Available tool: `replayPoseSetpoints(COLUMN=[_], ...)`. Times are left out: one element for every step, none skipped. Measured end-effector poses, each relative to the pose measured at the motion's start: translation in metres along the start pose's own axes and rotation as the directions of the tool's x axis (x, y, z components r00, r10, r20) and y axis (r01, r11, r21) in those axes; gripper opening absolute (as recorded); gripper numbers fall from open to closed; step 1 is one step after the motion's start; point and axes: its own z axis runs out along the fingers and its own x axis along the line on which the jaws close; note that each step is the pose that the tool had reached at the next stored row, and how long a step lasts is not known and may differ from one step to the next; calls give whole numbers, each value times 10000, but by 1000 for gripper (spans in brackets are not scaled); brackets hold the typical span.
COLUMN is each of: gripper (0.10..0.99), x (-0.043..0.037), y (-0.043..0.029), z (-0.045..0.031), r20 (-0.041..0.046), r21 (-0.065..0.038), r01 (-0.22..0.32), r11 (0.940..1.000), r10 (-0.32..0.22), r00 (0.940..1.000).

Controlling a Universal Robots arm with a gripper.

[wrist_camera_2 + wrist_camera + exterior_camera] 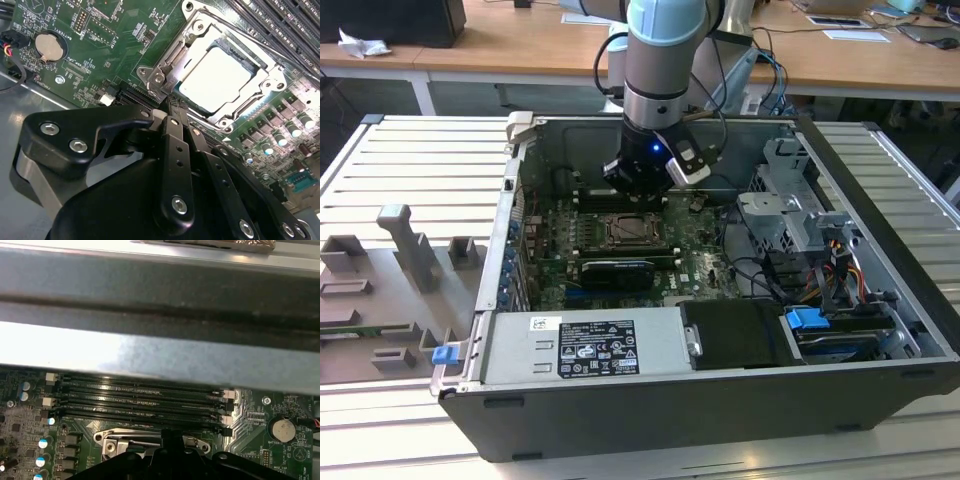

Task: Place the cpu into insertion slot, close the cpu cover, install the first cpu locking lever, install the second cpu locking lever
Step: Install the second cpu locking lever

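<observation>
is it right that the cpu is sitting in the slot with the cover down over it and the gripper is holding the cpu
Not quite. In the second wrist view the cpu sits in the slot with the cover down around it, but the gripper holds nothing: its fingers are shut together beside the cover's corner, apart from the cpu.

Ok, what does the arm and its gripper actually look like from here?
The arm is silver-grey tube with a light blue joint cap and black cables looped alongside. The gripper is matte black with silver screw heads along its linkages; a blue light glows on its wrist.
</observation>
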Motion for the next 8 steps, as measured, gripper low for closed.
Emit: replayPoseSetpoints(gripper=[106,106,106,106,106,106,106,106], x=[0,0,0,0,0,-1,-1,-1], y=[0,1,2,2,4,5,6,8], z=[-5,-12,-17,-25,-37,-48,-63,-80], r20=[0,0,1,1,1,1,1,1], r21=[0,-1,-1,-1,-1,-1,-1,-1], r01=[1,1,1,1,1,0,0,0], r11=[10000,10000,10000,10000,10000,10000,10000,10000], r10=[-1,-1,-1,-1,-1,0,0,0], r00=[10000,10000,10000,10000,10000,10000,10000,10000])
